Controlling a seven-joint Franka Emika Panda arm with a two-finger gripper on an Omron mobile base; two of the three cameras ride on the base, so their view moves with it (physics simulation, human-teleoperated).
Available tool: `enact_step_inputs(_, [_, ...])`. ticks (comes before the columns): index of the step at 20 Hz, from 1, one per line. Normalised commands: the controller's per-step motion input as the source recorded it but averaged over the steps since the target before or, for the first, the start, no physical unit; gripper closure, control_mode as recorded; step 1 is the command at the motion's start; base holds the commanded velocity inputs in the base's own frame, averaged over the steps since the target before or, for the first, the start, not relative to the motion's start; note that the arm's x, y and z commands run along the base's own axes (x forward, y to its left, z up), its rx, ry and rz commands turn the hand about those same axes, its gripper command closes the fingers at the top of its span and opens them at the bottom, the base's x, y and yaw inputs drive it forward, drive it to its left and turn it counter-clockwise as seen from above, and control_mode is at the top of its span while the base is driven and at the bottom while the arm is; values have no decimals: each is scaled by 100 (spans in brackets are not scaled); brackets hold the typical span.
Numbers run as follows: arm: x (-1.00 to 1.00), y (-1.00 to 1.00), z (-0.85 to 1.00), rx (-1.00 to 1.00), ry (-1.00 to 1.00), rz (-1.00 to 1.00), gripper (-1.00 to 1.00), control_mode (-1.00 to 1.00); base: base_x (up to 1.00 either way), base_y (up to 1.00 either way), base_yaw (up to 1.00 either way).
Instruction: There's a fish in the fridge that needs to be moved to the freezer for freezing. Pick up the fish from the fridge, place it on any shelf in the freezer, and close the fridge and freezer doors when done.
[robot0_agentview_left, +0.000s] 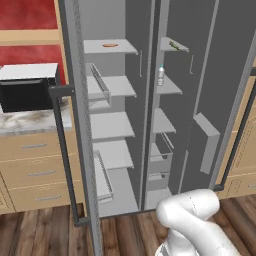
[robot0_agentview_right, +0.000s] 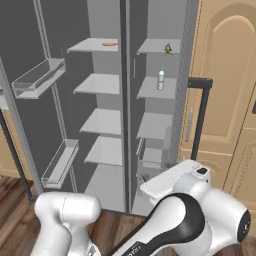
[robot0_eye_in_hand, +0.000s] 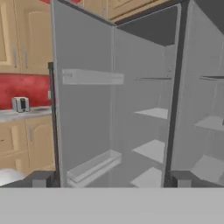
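Both doors of the grey side-by-side appliance are standing wide open. The fish (robot0_agentview_left: 174, 45) is lying on the top shelf (robot0_agentview_left: 175, 49) of the right-hand compartment (robot0_agentview_left: 167, 125), above a small bottle (robot0_agentview_left: 161, 75). An orange-pink piece (robot0_agentview_left: 110, 45) is resting on the left compartment's top shelf. The robot's fingers (robot0_eye_in_hand: 111, 179) are spread apart, gripping nothing, facing the open appliance.

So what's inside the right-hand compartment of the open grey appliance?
A small green fish lies on its top shelf, and a clear bottle stands on the shelf below. What the bottom bins hold cannot be seen.
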Motion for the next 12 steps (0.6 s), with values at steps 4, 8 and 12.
enact_step_inputs(4, [72, -17, -58, 3, -2, 15, -100, -100, 0, 0, 0])
enact_step_inputs(8, [87, -47, -36, 7, 0, 11, -100, -100, 0, 0, 0])
enact_step_inputs(12, [82, -57, -39, 10, -1, 10, -100, -100, 0, 0, 0])
